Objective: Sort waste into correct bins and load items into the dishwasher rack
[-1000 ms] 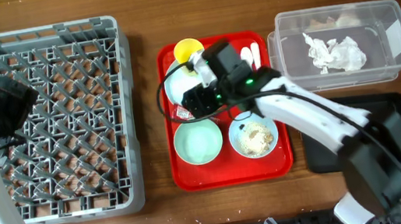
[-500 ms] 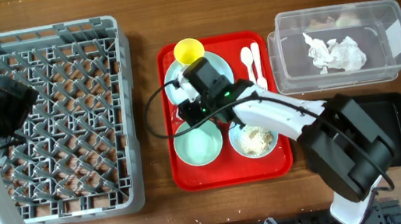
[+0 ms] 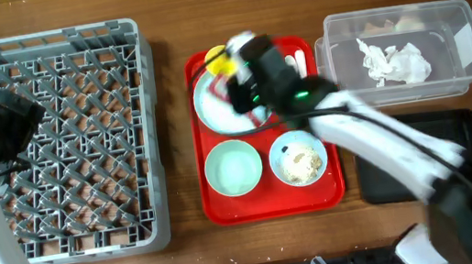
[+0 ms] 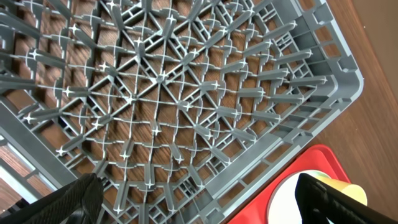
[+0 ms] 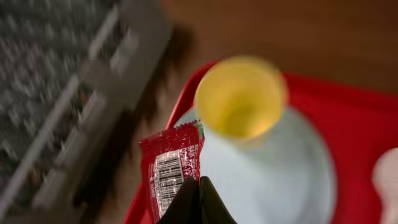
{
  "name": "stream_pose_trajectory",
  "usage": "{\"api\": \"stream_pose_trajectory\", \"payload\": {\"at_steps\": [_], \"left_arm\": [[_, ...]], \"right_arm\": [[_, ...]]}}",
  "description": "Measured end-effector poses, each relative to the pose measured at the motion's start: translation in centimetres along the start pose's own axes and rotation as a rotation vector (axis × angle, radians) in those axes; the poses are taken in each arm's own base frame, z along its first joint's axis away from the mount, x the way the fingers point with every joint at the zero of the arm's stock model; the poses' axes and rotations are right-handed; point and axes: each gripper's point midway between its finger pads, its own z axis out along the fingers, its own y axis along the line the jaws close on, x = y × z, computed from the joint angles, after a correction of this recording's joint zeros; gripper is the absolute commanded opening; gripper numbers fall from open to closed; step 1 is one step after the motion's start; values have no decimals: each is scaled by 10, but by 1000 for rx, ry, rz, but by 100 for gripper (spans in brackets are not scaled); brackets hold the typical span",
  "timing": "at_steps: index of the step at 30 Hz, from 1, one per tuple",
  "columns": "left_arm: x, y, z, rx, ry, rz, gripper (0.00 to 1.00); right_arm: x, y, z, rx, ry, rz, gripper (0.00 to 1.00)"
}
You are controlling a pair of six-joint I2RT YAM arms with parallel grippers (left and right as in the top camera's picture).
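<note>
My right gripper (image 5: pixel 199 186) is shut on the lower edge of the red sauce packet (image 5: pixel 171 169), which hangs lifted over the pale blue plate (image 5: pixel 267 168), just short of the yellow cup (image 5: pixel 239 96). From overhead the right gripper (image 3: pixel 237 95) is blurred above the plate (image 3: pixel 213 112), and the packet cannot be made out there. An empty bowl (image 3: pixel 234 167) and a bowl with rice scraps (image 3: pixel 299 162) sit on the tray's near half. A crumpled napkin (image 3: pixel 395 61) lies in the clear tub (image 3: pixel 469 44). My left gripper (image 4: pixel 199 208) hangs open above the dishwasher rack (image 4: pixel 161 93).
The red serving tray (image 3: pixel 274 205) lies between the rack (image 3: pixel 62 143) and the bins. The black tray (image 3: pixel 463 132) sits at the right, partly under my right arm. A white spoon and fork (image 3: pixel 299 56) lie at the red tray's far right corner.
My right gripper has shut on the sauce packet at the tray's left side and lifted it up towards the cup. The left arm has not moved.
</note>
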Motion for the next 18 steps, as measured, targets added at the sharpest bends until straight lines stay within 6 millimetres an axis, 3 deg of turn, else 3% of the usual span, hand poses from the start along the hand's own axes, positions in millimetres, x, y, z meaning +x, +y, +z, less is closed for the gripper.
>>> {"api": "stream_pose_trajectory", "payload": {"at_steps": [1,2,3,4,5,6,7,8,10,11,14,18], "left_arm": [[0,0,0,0,0,0,100],[0,0,0,0,0,0,100],[0,0,0,0,0,0,100],[0,0,0,0,0,0,100],[0,0,0,0,0,0,100],[0,0,0,0,0,0,100],[0,0,0,0,0,0,100],[0,0,0,0,0,0,100],[0,0,0,0,0,0,100],[0,0,0,0,-1,0,100],[0,0,0,0,0,0,100],[0,0,0,0,0,0,100]], "right_arm": [[-32,-15,-29,19,-98,50,4],[-51,-31,-48,44,-159,83,4],[-73,-69,-79,131,-241,165,4],[-75,-99,-90,210,-259,233,4],[-70,-144,-104,333,-269,341,4],[-61,-177,-113,425,-266,421,4],[-44,-224,-128,551,-262,550,6],[-34,-252,-138,622,-269,630,8],[-8,-313,-154,756,-284,810,64],[-1,-325,-155,778,-280,839,78],[9,-344,-154,814,-260,846,96],[-3,-330,-146,714,-219,711,100]]}}
